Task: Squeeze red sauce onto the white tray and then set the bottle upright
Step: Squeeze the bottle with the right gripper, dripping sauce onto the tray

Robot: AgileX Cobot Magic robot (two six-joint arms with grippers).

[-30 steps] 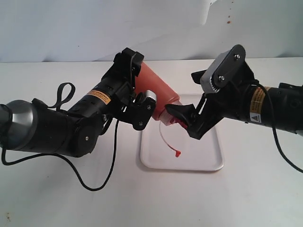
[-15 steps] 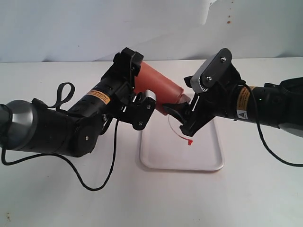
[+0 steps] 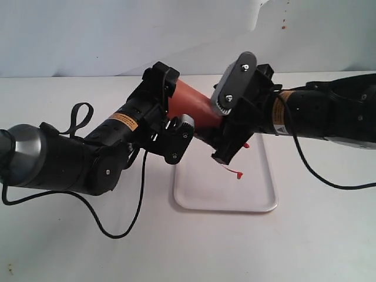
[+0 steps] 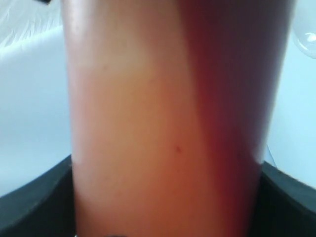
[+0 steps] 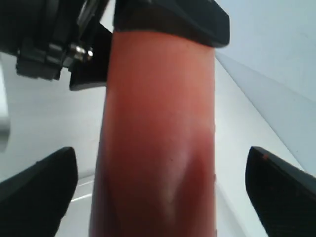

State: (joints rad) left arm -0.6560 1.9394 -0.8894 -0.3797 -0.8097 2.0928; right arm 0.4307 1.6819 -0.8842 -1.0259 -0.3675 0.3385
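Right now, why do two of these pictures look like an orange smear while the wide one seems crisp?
Left wrist view: the bottle fills the frame, too close to focus. Right wrist view: the bottle is blurred too, with a pale sheen. Exterior view: sharp, evenly lit, soft shadows; the white tray barely stands out from the table.

Here we are at what looks every bit a robotics lab, a test bench and no home kitchen. There's a bare white table (image 3: 59,247), with a pale, creased backdrop sheet (image 3: 88,35) hung behind it. Two black robot arms, the left arm (image 3: 88,158) and the right arm (image 3: 329,114), reach in from either side. They carry yellow warning labels (image 3: 124,120) on their casings, and a loose black cable (image 3: 141,188) trails across the tabletop. Between them sit staged props: a white tray (image 3: 258,188) and a bottle (image 3: 191,103).
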